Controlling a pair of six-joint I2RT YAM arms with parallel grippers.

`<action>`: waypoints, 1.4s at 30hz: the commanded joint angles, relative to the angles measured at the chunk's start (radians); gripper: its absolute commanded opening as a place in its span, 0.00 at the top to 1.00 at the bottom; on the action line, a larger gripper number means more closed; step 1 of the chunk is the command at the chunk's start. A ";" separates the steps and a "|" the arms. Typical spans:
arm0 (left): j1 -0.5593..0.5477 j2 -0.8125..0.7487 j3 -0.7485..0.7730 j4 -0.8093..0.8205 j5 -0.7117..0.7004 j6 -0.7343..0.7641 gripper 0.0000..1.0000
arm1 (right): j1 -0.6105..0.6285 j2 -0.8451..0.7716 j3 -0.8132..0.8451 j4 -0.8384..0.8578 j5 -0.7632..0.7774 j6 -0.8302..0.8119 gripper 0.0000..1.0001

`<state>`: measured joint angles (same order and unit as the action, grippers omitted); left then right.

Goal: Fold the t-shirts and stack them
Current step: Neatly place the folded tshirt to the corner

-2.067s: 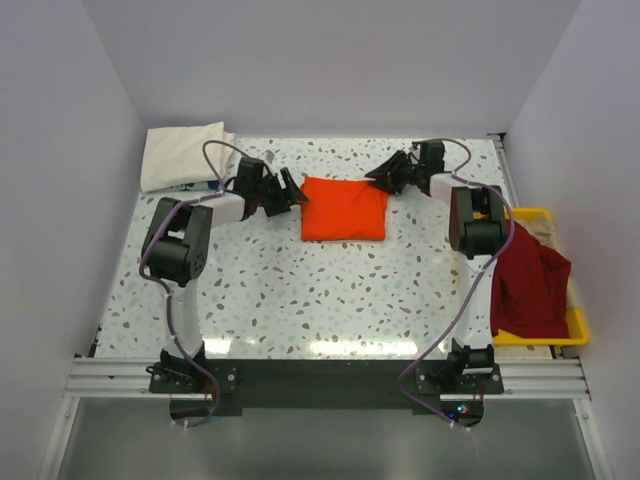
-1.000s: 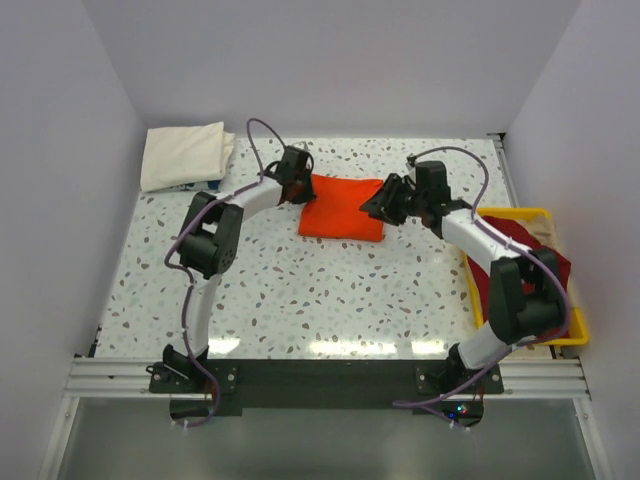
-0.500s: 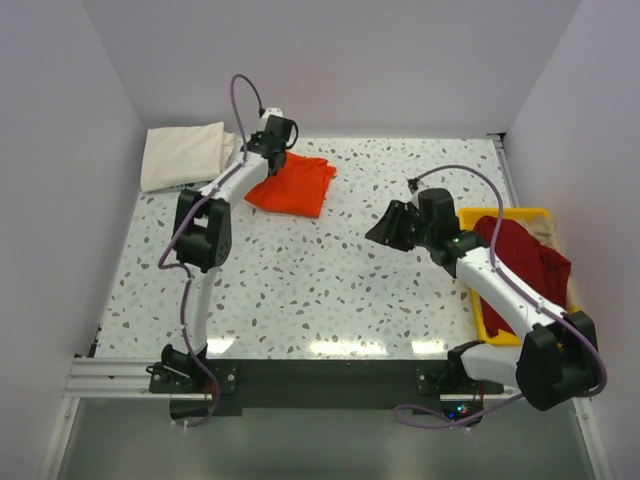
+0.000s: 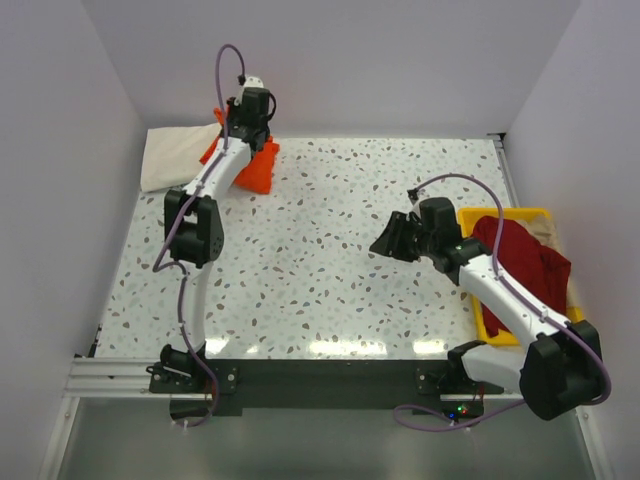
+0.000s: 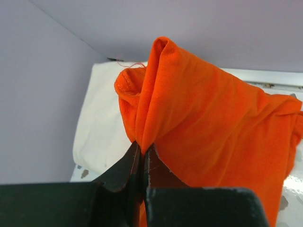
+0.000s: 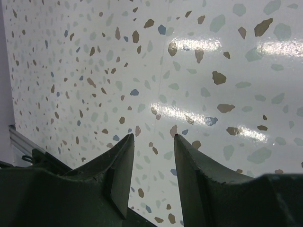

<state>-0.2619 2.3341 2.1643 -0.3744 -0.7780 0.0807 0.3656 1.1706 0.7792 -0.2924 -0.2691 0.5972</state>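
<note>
Swung far left since a moment ago, the folded orange shirt [image 4: 256, 172] hangs clamped in the left hand [image 5: 142, 153], just beside the cream shirt [image 4: 178, 155]. Stacking is under way; next it likely needs lowering squarely onto the cream shirt, then release. The right hand [image 6: 151, 142] waits with its fingers apart, empty.

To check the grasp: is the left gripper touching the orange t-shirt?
Touching. In the left wrist view, the left gripper has its jaws shut on a fold of the orange t-shirt.

Orange t-shirt [image 4: 256, 176] now at cream t-shirt [image 4: 178, 156]
</note>
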 commanded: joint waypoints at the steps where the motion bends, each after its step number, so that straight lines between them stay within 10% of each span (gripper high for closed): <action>1: 0.012 -0.012 0.084 0.121 -0.072 0.142 1.00 | 0.001 0.015 0.012 0.002 0.024 -0.023 0.57; 16: 0.070 -0.059 0.164 0.189 -0.046 0.264 1.00 | 0.019 0.070 0.068 -0.010 0.028 -0.014 0.57; 42: 0.237 -0.142 0.206 0.081 0.281 0.054 1.00 | 0.087 0.124 0.137 -0.024 0.085 0.009 0.57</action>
<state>-0.0357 2.2814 2.3035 -0.3286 -0.5385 0.1703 0.4381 1.2869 0.8669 -0.3290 -0.2081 0.5957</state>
